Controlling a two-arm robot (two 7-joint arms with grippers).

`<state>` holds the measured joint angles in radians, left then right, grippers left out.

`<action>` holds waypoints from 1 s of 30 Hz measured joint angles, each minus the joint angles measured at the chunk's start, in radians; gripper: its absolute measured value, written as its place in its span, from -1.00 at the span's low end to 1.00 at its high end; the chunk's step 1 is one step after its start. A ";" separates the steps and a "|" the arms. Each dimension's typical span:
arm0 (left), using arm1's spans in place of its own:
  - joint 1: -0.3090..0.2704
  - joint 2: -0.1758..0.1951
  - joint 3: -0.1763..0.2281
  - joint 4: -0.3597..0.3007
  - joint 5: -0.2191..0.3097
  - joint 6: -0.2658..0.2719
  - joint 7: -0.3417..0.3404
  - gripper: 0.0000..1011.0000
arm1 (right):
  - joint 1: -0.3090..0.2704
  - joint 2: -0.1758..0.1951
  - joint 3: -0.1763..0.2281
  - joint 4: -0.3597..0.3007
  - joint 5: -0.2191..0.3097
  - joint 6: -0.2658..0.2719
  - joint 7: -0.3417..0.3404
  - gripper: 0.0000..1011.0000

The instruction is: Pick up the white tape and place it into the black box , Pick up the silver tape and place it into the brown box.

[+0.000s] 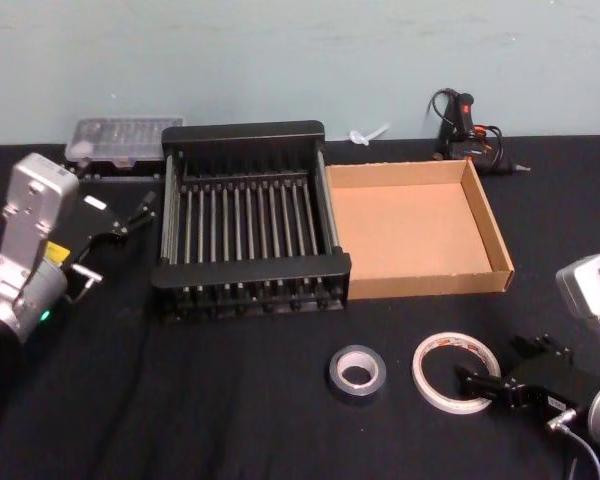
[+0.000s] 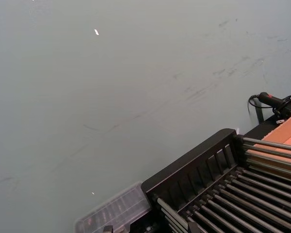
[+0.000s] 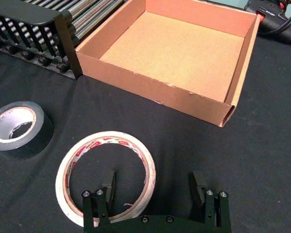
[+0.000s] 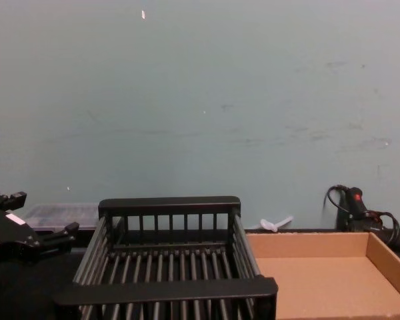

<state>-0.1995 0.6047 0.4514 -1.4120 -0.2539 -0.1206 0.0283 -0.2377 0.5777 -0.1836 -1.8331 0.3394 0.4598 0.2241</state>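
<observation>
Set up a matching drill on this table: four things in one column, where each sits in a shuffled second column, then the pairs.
Things
1. white tape
2. silver tape
3. black box
4. brown box

Places
A. empty, right of the crate
B. flat on the cloth, in front of the crate
C. empty, beside the left gripper
D. one finger of the open right gripper inside its ring

Pairs: 1-D, 2-B, 3-C, 4-A

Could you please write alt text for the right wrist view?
The right gripper, fingers open, straddles the near edge of the white tape on black cloth. The silver tape lies beside it; the empty brown box and black box sit beyond.
</observation>
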 joint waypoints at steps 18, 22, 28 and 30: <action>0.000 0.000 0.000 0.000 0.000 0.000 0.000 0.98 | 0.000 0.002 -0.001 -0.001 0.004 -0.001 -0.001 0.13; 0.000 0.000 0.000 0.000 0.000 0.000 0.000 0.98 | 0.000 0.002 -0.001 -0.001 0.004 -0.001 -0.001 -0.11; 0.000 0.000 0.000 0.000 0.000 0.000 0.000 0.98 | 0.000 0.002 -0.001 -0.001 0.005 -0.001 -0.002 -0.51; 0.000 0.000 0.000 0.000 0.000 0.000 0.000 0.98 | 0.000 0.002 -0.001 -0.001 0.005 -0.001 -0.002 -0.63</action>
<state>-0.1995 0.6047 0.4514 -1.4119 -0.2539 -0.1205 0.0283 -0.2375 0.5798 -0.1847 -1.8339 0.3443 0.4585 0.2226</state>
